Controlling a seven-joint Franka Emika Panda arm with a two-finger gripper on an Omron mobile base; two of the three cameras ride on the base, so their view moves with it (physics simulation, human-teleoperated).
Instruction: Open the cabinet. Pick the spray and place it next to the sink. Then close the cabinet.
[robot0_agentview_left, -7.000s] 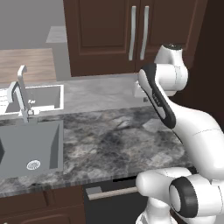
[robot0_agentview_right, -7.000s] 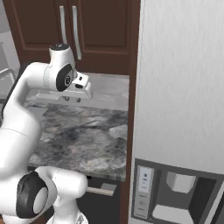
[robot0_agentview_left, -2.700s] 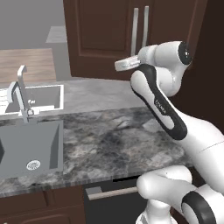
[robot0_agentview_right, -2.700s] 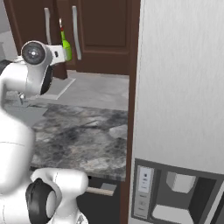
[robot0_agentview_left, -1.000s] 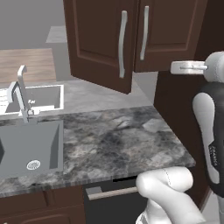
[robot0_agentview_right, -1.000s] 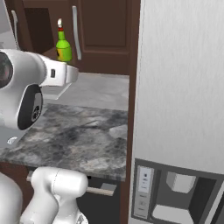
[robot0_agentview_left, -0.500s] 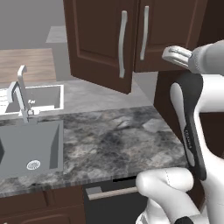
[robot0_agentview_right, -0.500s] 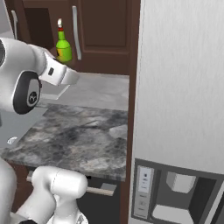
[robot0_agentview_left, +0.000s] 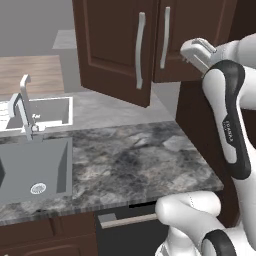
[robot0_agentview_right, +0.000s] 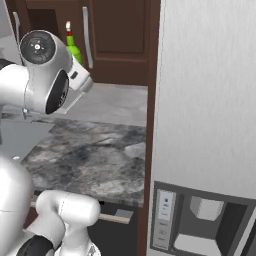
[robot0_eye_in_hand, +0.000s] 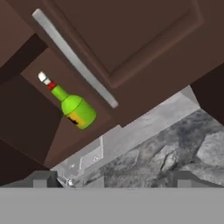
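Hand view: spray (robot0_eye_in_hand: 75, 109) at ten o'clock inside the cabinet (robot0_eye_in_hand: 131, 39), left door ajar. Gripper (robot0_eye_in_hand: 111, 178) spread wide, grasping nothing.

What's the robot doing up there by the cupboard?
The robot is getting a spray bottle out of the cabinet. One door already hangs open, and the green spray stands inside on the shelf. The gripper is up near the cabinet with its jaws open, holding nothing. The spray has not been picked up yet. It is meant to go next to the grey sink, and then the cabinet gets closed.
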